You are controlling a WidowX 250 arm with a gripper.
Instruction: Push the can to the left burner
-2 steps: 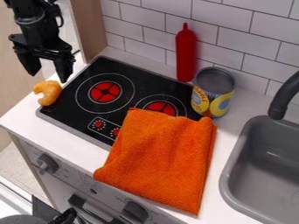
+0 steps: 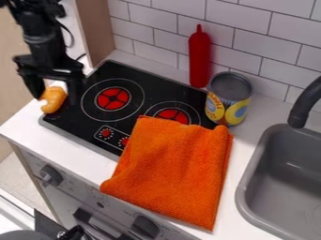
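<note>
Shows, at the left of the frame, a white desk, with the end effector above its stove-side edge, fingers apart around a curved orange-brown toy food. Has a wooden panel at upper left and a grey oven front below. Continues with a black stove top, its left burner uncovered, its right burner overlapped at the front by an orange cloth spread onto the desk. Includes white wall tiles and a red bottle at upper centre, just left of the upright can, itself by the stove's right end and near the cloth's corner. Ends with a black faucet and grey sink at right.
</note>
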